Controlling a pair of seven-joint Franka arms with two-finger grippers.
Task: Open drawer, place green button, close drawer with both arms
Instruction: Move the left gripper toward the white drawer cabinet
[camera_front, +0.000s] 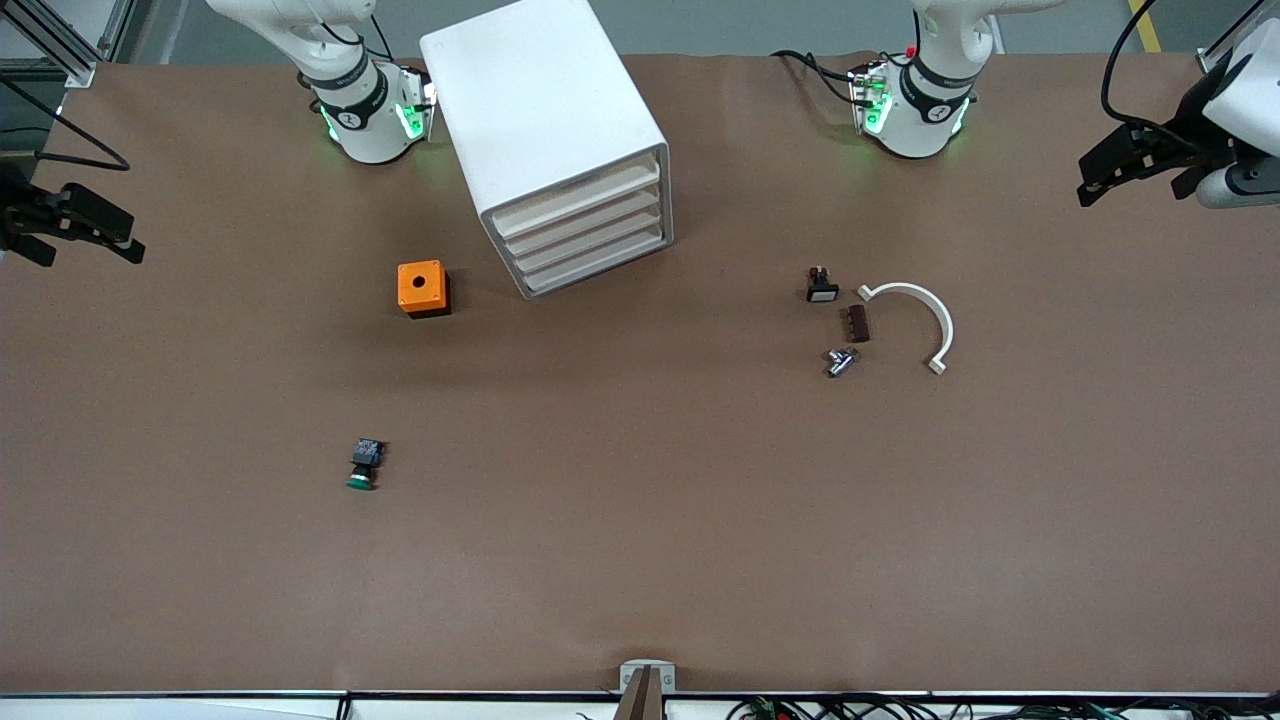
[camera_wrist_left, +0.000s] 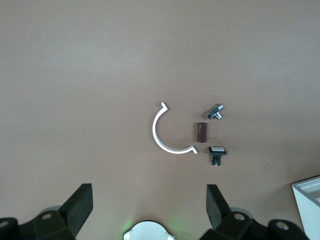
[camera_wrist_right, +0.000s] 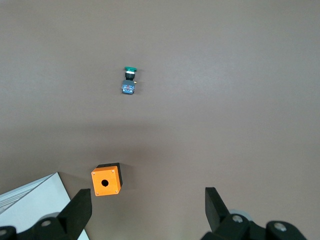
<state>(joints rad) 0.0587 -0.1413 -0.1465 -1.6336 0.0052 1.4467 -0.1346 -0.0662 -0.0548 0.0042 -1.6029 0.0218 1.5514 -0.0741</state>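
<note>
White plastic makes up the cabinet (camera_front: 560, 140), which stands on the brown table (camera_front: 640, 560) between the two arm bases; its four drawers all sit flush, and the third one down, the drawer (camera_front: 590, 248), is shut like the rest.

Green-capped and lying on its side, the button (camera_front: 364, 465) rests on the table well apart from the cabinet, nearer the front camera and toward the right arm's end; the right wrist view shows its blue-and-black body (camera_wrist_right: 130, 82) with nothing touching it; an orange cube (camera_front: 422, 288) with a round hole sits beside the cabinet on that same end, between the cabinet and the button.

Toward the left arm's end from the cabinet lies a cluster: a small black switch (camera_front: 821, 285) with a white face; a brown block (camera_front: 858, 323) just beside it; a small metal part (camera_front: 840, 361) nearer the camera; and a white curved clip (camera_front: 915, 320) arcing round beside the block.

Right gripper (camera_front: 75, 225) hangs at the table's edge at the right arm's end, well clear of the cabinet, jaws spread wide with nothing between them; left gripper (camera_front: 1135, 160) hangs near the edge at the left arm's end, jaws likewise wide and empty; neither touches anything.
</note>
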